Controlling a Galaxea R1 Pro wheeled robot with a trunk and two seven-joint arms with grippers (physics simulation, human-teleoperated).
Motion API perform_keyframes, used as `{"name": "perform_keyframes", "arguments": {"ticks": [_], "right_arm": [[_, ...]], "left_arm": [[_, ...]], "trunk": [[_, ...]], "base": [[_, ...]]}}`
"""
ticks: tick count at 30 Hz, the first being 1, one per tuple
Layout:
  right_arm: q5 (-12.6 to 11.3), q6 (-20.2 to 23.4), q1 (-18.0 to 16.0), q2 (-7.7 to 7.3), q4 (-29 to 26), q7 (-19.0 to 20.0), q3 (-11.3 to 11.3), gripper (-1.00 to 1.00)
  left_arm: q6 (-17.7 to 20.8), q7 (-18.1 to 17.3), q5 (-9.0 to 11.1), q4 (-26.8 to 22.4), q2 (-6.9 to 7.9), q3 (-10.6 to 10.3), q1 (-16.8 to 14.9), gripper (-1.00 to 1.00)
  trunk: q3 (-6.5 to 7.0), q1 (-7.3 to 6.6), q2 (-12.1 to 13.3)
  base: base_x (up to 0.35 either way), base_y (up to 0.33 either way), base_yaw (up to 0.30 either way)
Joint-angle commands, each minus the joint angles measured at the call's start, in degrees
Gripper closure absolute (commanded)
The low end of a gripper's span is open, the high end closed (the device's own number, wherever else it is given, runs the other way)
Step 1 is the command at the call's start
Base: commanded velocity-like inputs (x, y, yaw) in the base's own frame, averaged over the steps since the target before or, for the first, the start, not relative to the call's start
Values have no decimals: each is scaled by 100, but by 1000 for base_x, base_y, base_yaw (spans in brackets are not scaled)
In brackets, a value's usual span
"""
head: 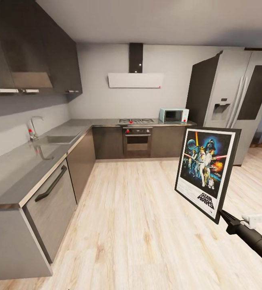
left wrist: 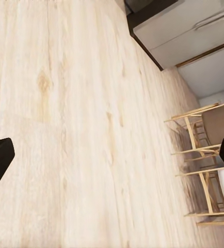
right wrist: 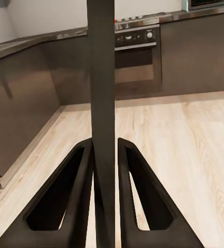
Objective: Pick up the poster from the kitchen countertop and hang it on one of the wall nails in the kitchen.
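Right gripper jaws are clamping the black-framed Star Wars poster's right side edge near the bottom corner, upright over right-side wood floor; left gripper jaws are hanging apart. Advice: carry level, approaching the far wall slowly.

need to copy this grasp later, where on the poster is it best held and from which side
By its right side edge near the lower corner, coming from the right and pinching across the thin frame. The poster is a flat, rigid panel, so only an edge fits between fingers. The right hand does this now: a finger presses each face, holding it upright, slightly tilted, artwork unobstructed and the top edge free for hanging.
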Motion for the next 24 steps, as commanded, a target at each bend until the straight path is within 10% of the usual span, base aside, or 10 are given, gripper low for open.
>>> {"name": "perform_keyframes", "arguments": {"ticks": [1, 24], "right_arm": [[-14, 69, -7, 2, -6, 42, -13, 100], [-14, 69, -7, 2, -31, 42, -13, 100]], "left_arm": [[-60, -2, 34, -2, 2, -47, -3, -100], [-60, -1, 34, -2, 2, -50, -3, -100]], "trunk": [[11, -22, 37], [424, -527, 959]], "base": [[0, 0, 0], [0, 0, 0]]}}
